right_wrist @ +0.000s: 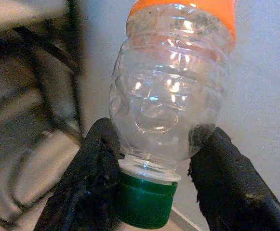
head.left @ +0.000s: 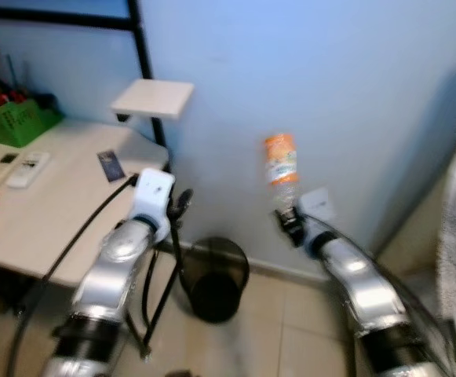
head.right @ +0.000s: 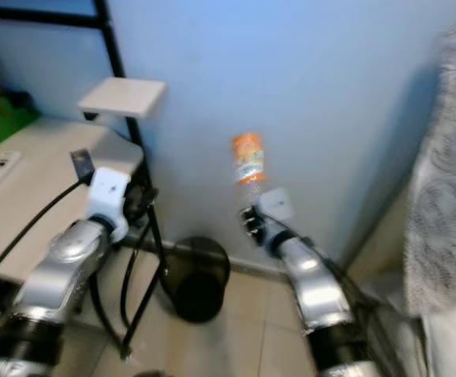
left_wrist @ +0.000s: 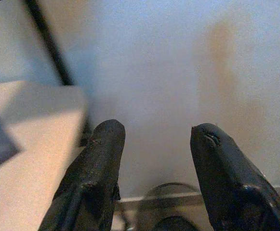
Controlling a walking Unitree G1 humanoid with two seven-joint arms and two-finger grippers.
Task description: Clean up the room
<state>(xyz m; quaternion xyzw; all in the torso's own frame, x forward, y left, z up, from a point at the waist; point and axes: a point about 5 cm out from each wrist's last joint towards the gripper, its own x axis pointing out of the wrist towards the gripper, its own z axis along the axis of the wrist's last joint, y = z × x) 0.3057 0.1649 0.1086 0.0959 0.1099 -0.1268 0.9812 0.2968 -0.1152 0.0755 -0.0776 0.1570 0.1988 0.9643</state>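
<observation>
A clear plastic bottle with an orange label and a green cap (head.left: 281, 169) is held cap-down in the air in front of a pale blue wall (head.left: 330, 86), to the right of the scene's middle. The right gripper (right_wrist: 152, 159) grasps it low, its two black fingers (right_wrist: 94, 159) clenched on the narrow shoulder just above the cap, so most of the bottle stands free above the grip.

Below and to the left of the bottle, a round black mesh wastebasket (head.left: 214, 276) sits on the tiled floor against the wall, beside the black metal leg of a shelf frame (head.left: 151, 75). The bottle is not yet over the basket's mouth.

The left gripper (left_wrist: 154, 139) is raised near the corner of a white table (head.left: 47, 212), its fingers spread apart and holding nothing.

Farther left on the table lie a small dark card (head.left: 111, 165), a white remote control (head.left: 27, 170) and a green bin of tools (head.left: 12, 118).

Risks, as a judgement: the grip is on a curved, slippery taper near one end, so the top-heavy bottle could swivel or slip out during a swing. Released too early, it would likely hit the floor or the basket's rim and roll away. The frame leg and a hanging black cable (head.left: 71, 247) stand close to the basket and could catch an arm.
</observation>
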